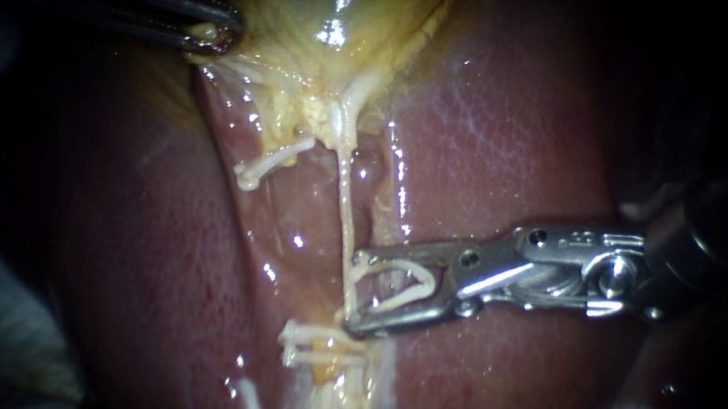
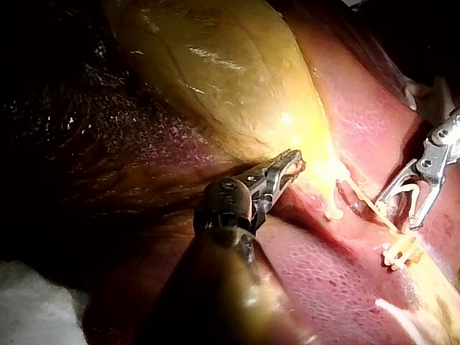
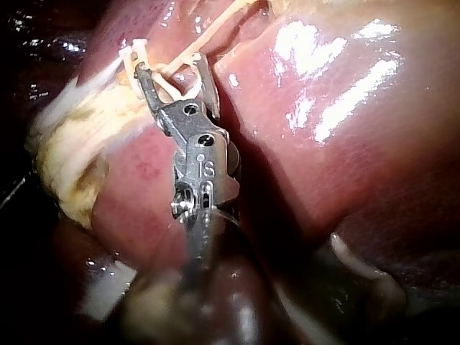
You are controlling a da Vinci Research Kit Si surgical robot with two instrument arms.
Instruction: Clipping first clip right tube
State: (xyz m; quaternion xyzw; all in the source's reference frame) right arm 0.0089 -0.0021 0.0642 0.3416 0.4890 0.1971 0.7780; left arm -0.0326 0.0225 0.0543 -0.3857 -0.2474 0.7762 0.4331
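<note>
The right tube [image 1: 346, 216], a thin, pale, taut cord, runs from 12 to 6 o'clock at view centre. The open white plastic clip [image 1: 396, 287] has its mouth just at the tube's lower end, not yet around it, and is not yet closed, so squeezing remains. The right instrument [image 1: 356, 291], entering from 3 o'clock, has steel jaws wide apart, both seating that clip. Closed white clips [image 1: 318, 346] lie at its 6 o'clock. The left instrument [image 1: 212, 38], at 11 o'clock, has its jaws clamped on the glossy yellow gallbladder [image 1: 326, 19], above wet mottled red liver [image 1: 508, 138]

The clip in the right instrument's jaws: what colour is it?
White: a curved clip seated in the right instrument; it shows best in the endoscope view.
</note>
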